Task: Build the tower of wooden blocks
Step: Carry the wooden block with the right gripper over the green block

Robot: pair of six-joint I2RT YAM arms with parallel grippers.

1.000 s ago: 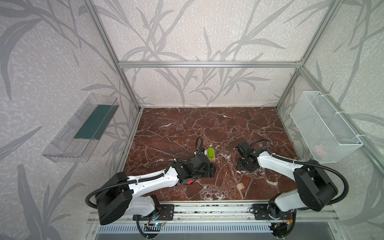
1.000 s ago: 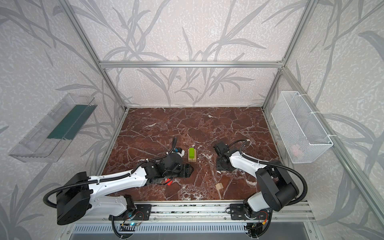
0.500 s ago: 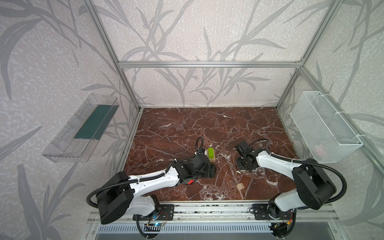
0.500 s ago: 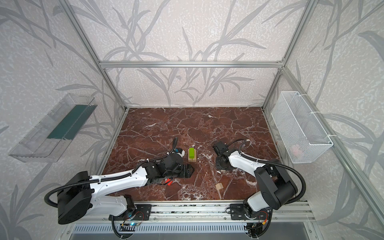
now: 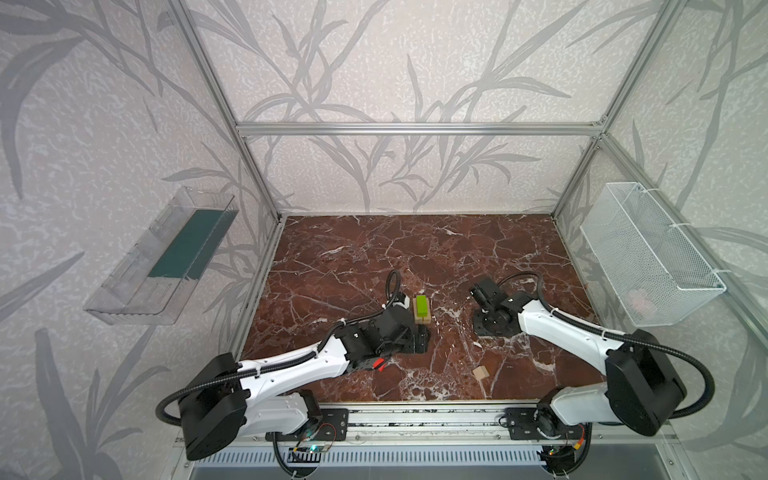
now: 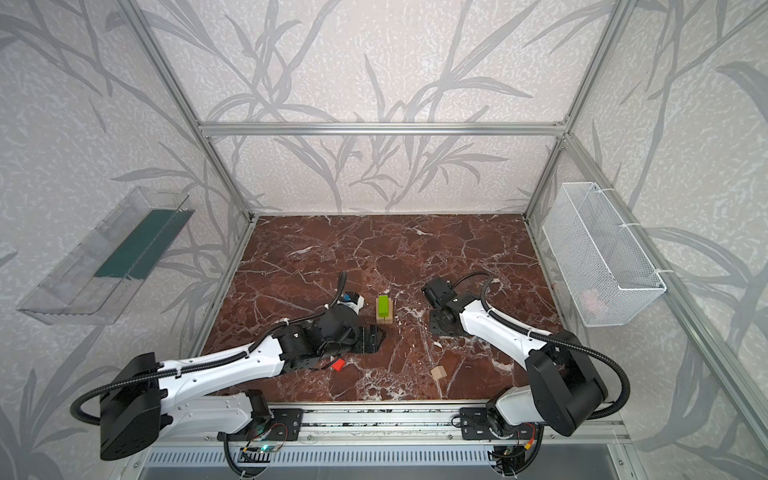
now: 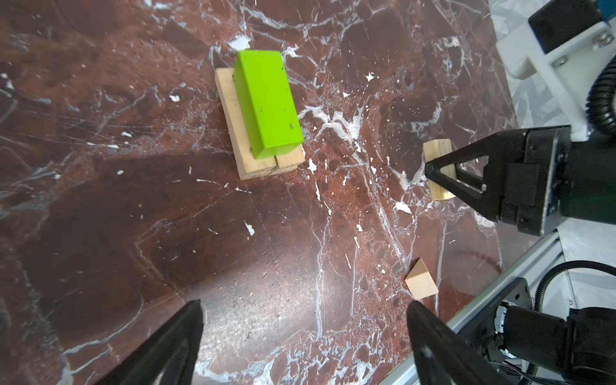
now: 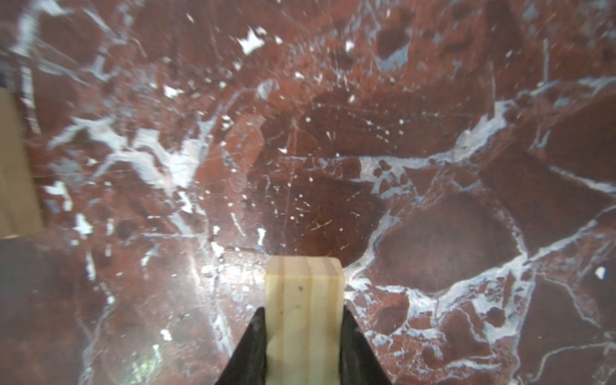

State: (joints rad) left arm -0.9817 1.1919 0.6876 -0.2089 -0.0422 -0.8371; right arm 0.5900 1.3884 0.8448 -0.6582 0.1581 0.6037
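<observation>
The wood block tower stands mid-table as a lime-green bar (image 5: 422, 306) (image 7: 266, 103) lying on two pale bars (image 7: 258, 163). My left gripper (image 7: 305, 310) (image 5: 419, 340) hangs open just in front of it, with nothing between its fingers. My right gripper (image 8: 305, 320) (image 5: 492, 328), to the right of the tower and pointing down at the table, is shut on a pale wood bar (image 8: 305, 293) (image 7: 436, 151). A red block (image 6: 338, 364) lies under the left arm. A pale wedge (image 5: 481, 372) (image 7: 420, 283) lies near the front edge.
A white wire basket (image 5: 648, 257) hangs on the right wall and a clear tray (image 5: 166, 253) on the left wall. The metal front rail (image 5: 415, 415) borders the marble table (image 5: 395, 257). Aluminium frame posts stand at the back corners.
The right jaws have closed in on the pale bar. The left jaws have spread wider. Both arms stay nearly where they were.
</observation>
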